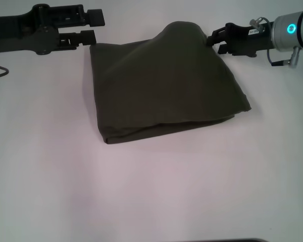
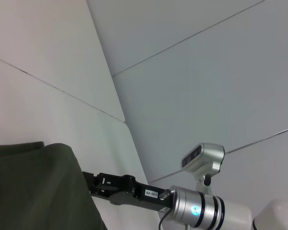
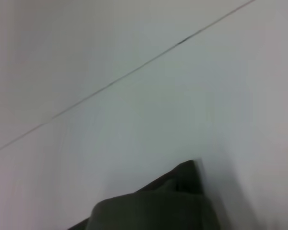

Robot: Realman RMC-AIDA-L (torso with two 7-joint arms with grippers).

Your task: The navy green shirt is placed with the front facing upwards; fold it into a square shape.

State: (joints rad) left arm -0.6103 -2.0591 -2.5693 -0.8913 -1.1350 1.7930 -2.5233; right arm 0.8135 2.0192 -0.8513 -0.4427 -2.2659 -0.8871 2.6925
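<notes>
- The dark olive-green cotton shirt [image 1: 161,91] lies on the white bench [image 1: 151,191] toward its far edge, already folded into a thick, roughly square stack of layers. No lettering or label shows.
- The near edge of the stack shows layered hems lying flat. The far right corner is raised into a hump, off the bench.
- The right gripper [image 1: 215,41], black-fingered on a silver wrist with a lit blue ring, sits at that raised corner. Its fingers are part open at the cloth there, not yet pinching the fabric that forms the hump.
- The left gripper [image 1: 91,27] hovers at the far left corner of the stack, high over the bench. Its two fingers stand apart with a clear gap and hold nothing. The lower finger is well above the shirt.
- The step in hand seems to be moving the right gripper in to take hold of the cloth.
- To do it well, the right gripper should probably lower the pinched corner until it lies flat over the layers beneath before letting go, so that the hump does not spring back.
- Pulling sideways should be avoided, since the loose stack would likely slide and skew the square.
- The open left gripper could steady its corner if needed.
</notes>
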